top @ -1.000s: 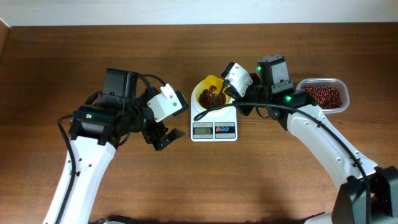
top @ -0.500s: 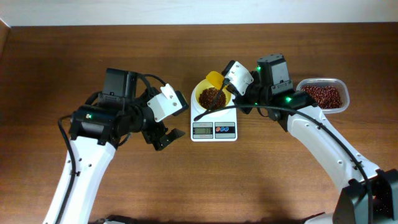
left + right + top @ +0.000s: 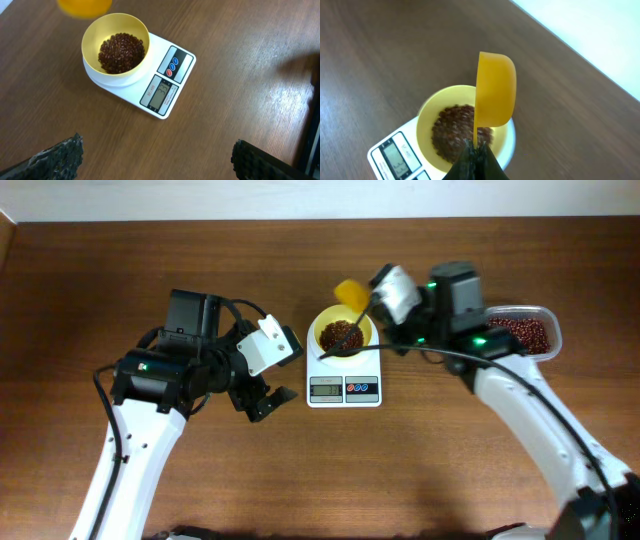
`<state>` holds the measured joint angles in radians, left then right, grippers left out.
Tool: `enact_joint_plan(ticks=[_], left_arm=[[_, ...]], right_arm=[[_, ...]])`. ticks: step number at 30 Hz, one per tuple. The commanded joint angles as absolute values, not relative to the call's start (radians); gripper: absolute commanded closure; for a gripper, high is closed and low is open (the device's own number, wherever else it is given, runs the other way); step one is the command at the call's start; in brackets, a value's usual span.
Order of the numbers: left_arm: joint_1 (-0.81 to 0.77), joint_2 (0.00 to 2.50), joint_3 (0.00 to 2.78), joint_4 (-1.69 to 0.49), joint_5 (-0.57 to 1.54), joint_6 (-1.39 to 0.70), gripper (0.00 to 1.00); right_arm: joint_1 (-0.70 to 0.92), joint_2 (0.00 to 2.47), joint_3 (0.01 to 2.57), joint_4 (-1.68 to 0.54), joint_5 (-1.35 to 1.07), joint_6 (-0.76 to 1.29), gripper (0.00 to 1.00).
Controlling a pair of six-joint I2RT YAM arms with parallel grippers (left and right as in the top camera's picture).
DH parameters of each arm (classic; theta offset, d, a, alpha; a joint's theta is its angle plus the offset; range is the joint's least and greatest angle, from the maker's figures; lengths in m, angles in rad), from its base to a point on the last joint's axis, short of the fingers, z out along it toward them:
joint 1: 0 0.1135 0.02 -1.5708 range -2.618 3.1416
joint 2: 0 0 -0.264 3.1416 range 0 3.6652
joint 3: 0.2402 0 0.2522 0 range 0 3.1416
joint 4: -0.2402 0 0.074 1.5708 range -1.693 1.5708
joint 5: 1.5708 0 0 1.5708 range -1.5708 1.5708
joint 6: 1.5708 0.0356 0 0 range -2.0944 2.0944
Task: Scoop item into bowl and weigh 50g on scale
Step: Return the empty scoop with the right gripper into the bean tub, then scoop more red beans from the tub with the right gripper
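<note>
You have two matching arms. Your left arm [image 3: 130, 450] and right arm [image 3: 535, 425] are both built from long, smooth white links joined by boxy black joint housings [image 3: 192, 315]. A small green light [image 3: 143, 366] glows on your left arm, and three show on the right. Thin black cables [image 3: 238, 308] loop past each wrist, where a white camera block [image 3: 272, 345] sits. Your left gripper [image 3: 268, 402] has black fingers [image 3: 56, 157] with rough, pebbled pads.
</note>
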<state>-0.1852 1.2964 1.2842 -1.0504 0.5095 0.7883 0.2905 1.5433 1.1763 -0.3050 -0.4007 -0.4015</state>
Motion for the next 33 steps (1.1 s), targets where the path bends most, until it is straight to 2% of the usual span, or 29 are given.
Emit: enact_joint_plan(ticks=[1,4,6,11,15,18,20,24,33], left_arm=[[-0.187,1.298,1.276,-1.049,0.527,0.776,0.01],[-0.187,1.298,1.276,-1.049,0.527,0.776,0.01],[-0.187,1.298,1.276,-1.049,0.527,0.776,0.01],[-0.187,1.298,1.276,-1.049,0.527,0.776,0.01],[-0.187,1.298,1.276,-1.049,0.527,0.776,0.01],[-0.187,1.298,1.276,-1.049,0.527,0.776,0.01],[-0.187,1.298,1.276,-1.049,0.527,0.776,0.01],[-0.187,1.298,1.276,-1.049,0.527,0.776,0.01],[-0.187,1.298,1.276,-1.049,0.527,0.776,0.01]], right_arm=[[0.144,1.444,1.197,-0.326,-0.348,-0.360,0.96],[-0.031,1.399,1.197,-0.348,-0.312,-0.361,0.96],[-0.150,1.408,1.197,-0.411,-0.172,-0.361,0.96],[-0.300,1.503,1.195,-0.568,-0.102,-0.361,0.96],[-0.316,1.617,1.194,-0.639,0.074,-0.361,0.96],[-0.315,1.659,1.194,-0.655,0.083,-0.361,0.96],[-0.315,1.684,1.194,-0.656,0.064,-0.357,0.96],[-0.315,1.699,1.195,-0.663,-0.144,-0.275,0.96],[-0.331,1.699,1.198,-0.664,-0.150,-0.114,0.96]])
